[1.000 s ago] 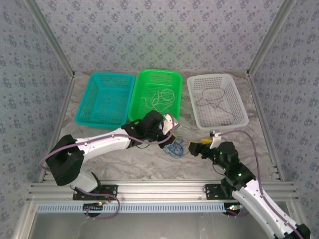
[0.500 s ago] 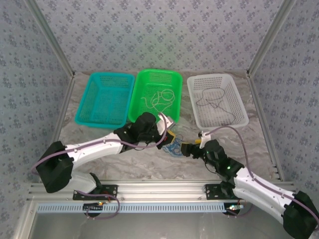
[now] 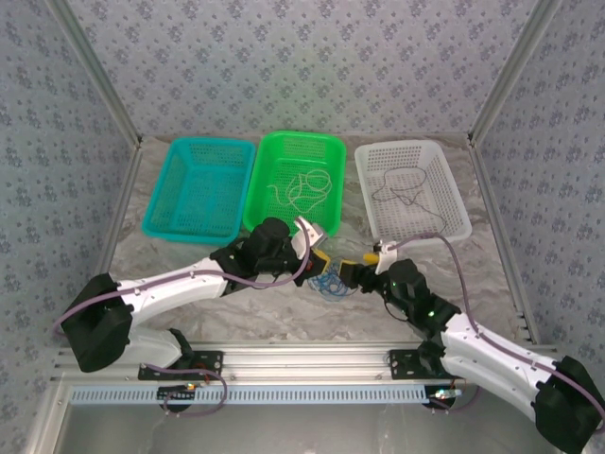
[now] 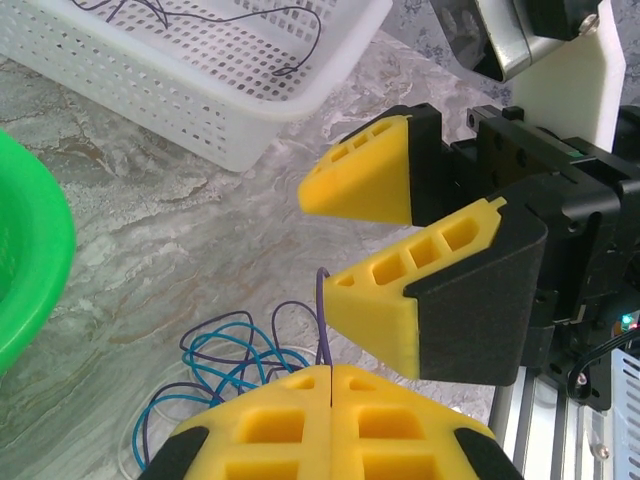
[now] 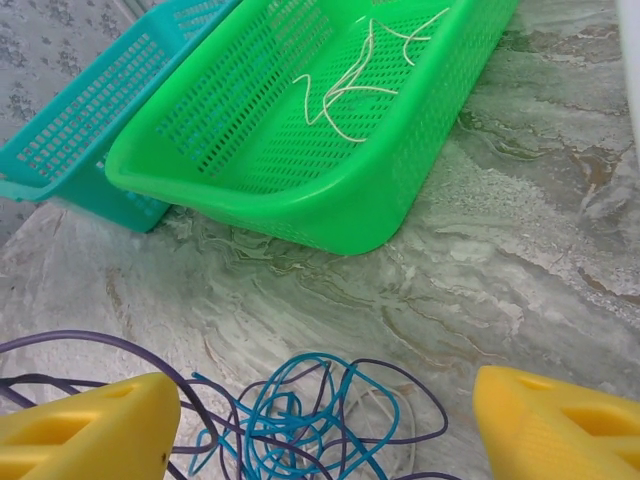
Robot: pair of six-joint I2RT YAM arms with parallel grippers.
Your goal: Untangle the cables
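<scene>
The left arm stretches low across the marbled table (image 3: 284, 317), its left gripper (image 3: 319, 257) pressed together on a single purple cable (image 4: 322, 300) that rises from the seam between the fingers; the right arm reaches in from the right, the right gripper (image 3: 352, 270) spread apart and facing the left one; over the last second the left gripper has risen slightly above the table and the right has advanced to meet it, jaws slightly narrowed; the tangle of blue and purple cables (image 3: 329, 284) lies on the table just below and between both grippers, near the green basket (image 3: 295, 180).

Left gripper (image 4: 330, 372) clamped tight, right gripper (image 4: 315, 245) spread
</scene>
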